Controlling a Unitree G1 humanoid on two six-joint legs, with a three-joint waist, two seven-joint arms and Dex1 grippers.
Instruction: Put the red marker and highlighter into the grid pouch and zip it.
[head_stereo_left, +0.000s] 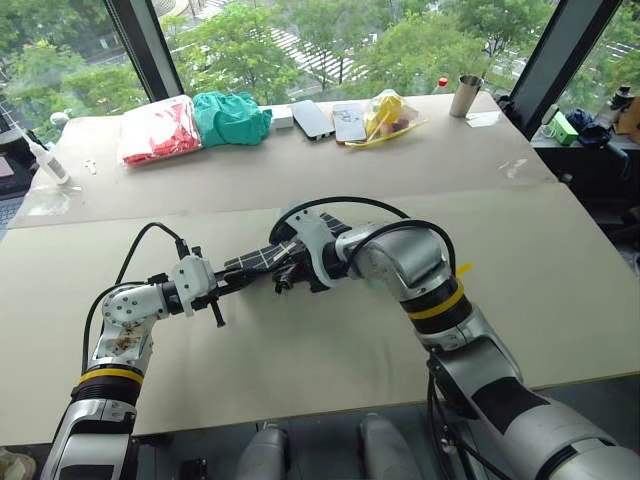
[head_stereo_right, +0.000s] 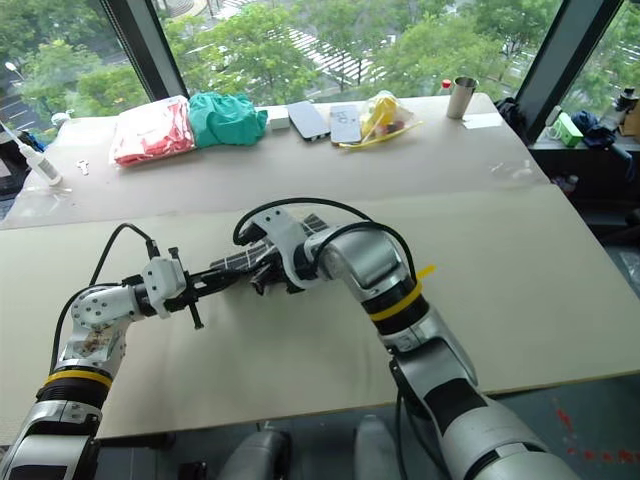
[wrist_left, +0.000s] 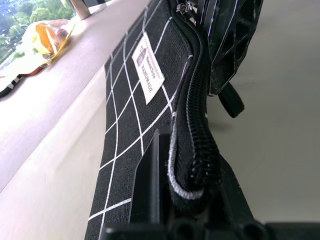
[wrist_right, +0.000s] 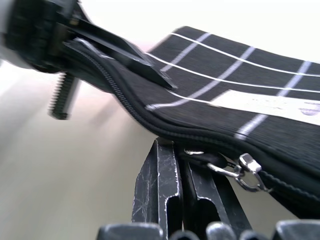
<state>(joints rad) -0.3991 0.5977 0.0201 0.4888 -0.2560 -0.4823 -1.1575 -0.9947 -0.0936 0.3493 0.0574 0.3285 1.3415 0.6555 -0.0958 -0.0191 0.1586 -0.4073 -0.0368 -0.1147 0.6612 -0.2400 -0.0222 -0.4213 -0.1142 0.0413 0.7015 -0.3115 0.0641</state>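
**Holding the grid pouch by one end and the zipper at mid-table**

Gripping from two sides, the robot has the grid pouch (head_stereo_left: 262, 258) raised just above the near part of the beige table (head_stereo_left: 560, 290), stretched between its two hands. The left gripper (wrist_left: 192, 200) is clenched on one end of the pouch, its black fingers (wrist_left: 150, 185) pinching the fabric on both sides of the zipper seam; the white label (wrist_left: 148, 67) faces that wrist camera, and the zipper teeth there look closed. The right gripper (wrist_right: 177, 165) is also clenched, its fingers pressed together right under the zipper edge at the metal slider ring (wrist_right: 245, 172); the black pull strap (wrist_left: 231, 100) hangs beside it, and whether strap or slider sits between the fingers cannot be told. In the right wrist view the left gripper shows across the pouch, clamped on the far end.

Along the far edge of the table, well apart from the pouch, lie a red bag (head_stereo_left: 158, 130), a green cloth (head_stereo_left: 232, 117), two phones (head_stereo_left: 330, 120), a yellow-filled plastic bag (head_stereo_left: 388, 116) and a metal cup (head_stereo_left: 465, 96).
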